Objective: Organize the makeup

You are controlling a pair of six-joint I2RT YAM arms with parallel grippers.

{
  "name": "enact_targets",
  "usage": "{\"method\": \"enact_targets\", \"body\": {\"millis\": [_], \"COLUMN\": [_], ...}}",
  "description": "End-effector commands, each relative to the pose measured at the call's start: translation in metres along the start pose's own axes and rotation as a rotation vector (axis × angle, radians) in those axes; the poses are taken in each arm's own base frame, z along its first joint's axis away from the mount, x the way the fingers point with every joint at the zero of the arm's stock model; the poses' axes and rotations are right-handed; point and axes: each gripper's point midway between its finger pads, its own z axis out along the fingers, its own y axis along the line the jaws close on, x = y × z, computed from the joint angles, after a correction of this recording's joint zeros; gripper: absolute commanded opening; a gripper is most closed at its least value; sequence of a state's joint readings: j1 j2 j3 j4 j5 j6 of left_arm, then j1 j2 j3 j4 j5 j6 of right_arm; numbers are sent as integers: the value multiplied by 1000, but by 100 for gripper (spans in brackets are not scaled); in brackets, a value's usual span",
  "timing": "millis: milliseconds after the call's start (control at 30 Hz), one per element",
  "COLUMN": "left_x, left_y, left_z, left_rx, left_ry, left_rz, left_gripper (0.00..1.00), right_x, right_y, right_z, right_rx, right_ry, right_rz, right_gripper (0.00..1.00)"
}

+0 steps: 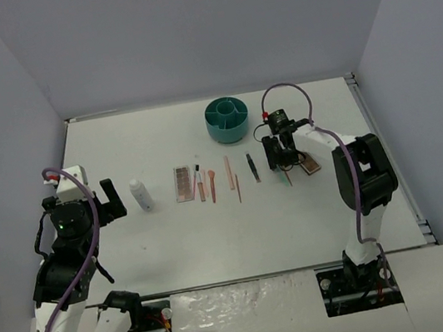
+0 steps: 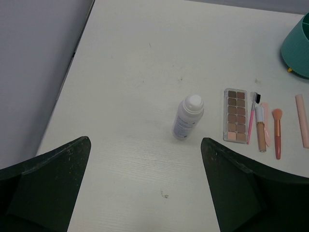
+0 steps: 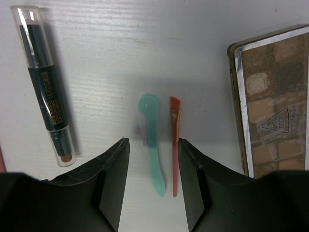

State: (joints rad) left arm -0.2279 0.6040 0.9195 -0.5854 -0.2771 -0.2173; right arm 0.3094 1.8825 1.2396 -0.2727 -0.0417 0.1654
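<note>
1. Right gripper (image 3: 153, 143) has its jaws apart, straddling the green stick (image 3: 149, 118) and the orange stick (image 3: 175, 140).
2. Both lie flat between the dark tube (image 3: 48, 87) and the palette (image 3: 273, 101), lengthwise along the fingers, broad tips pointing away.
3. Left gripper (image 2: 145, 141) gapes, empty.

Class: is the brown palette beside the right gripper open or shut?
Shut: the brown palette lies flat with its printed brick-pattern lid facing up, and no colour pans show.

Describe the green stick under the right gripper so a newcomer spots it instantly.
From the teal cup at the back, come forward to the right gripper. Below it, between a dark tube and a brick-patterned palette, lie two thin tools. The mint-green stick is paddle-ended and wider than the orange brush beside it.
</note>
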Motion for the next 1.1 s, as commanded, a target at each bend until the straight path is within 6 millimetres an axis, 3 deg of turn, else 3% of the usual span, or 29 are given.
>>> {"method": "enact_targets", "body": {"millis": [0,400,933,1067], "left_x": [-22,-23,-23,-23], "left_y": [-5,-4,-4,-4], "left_z": [-1,-3,-4,-4], "left_rx": [21,21,22,21], "left_ry": [-70,-77,-79,-79], "left_rz": [-28,-33,-33,-32], "left_gripper": [97,97,97,97], "right_x": [-25,-24,-11,-7], "right_y": [3,11,3,3], "right_z": [-11,-2,11,15], "right_rx": [21,23,68,65], "right_ry": [-46,-13,44,57], "right_rz": [-21,-47,-67,-70], "right_gripper": [40,37,36,30]}}
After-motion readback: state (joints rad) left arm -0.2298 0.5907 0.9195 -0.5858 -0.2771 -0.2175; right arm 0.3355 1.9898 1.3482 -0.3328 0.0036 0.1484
